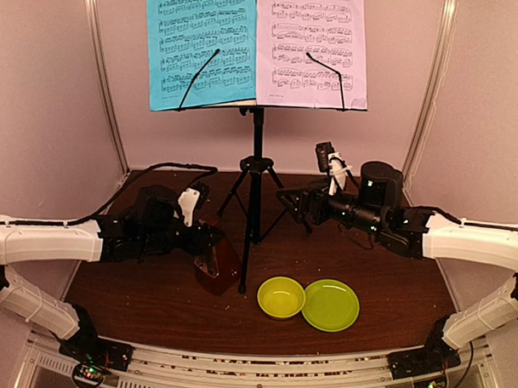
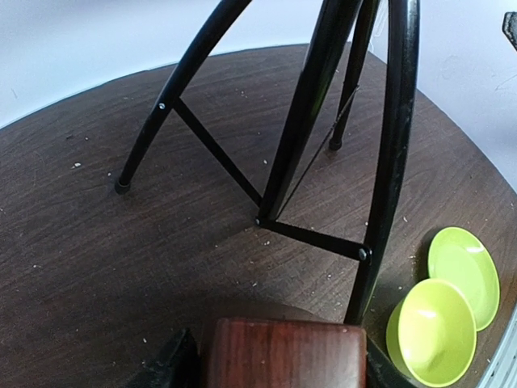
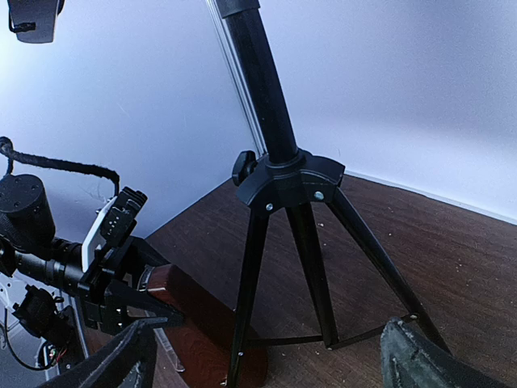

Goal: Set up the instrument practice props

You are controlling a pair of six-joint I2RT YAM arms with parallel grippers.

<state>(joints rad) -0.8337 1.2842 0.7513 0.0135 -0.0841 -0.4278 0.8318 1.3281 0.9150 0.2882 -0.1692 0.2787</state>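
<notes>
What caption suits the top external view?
Left gripper grips the metronome beside the music stand; right gripper hangs open; blue sheet and lilac sheet sit on its desk.

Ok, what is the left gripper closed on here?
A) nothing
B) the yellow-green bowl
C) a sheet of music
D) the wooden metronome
D: the left gripper clamps the brown wooden metronome from both sides, close to the front leg of the music stand. The bowl sits untouched beside the plate.
</notes>
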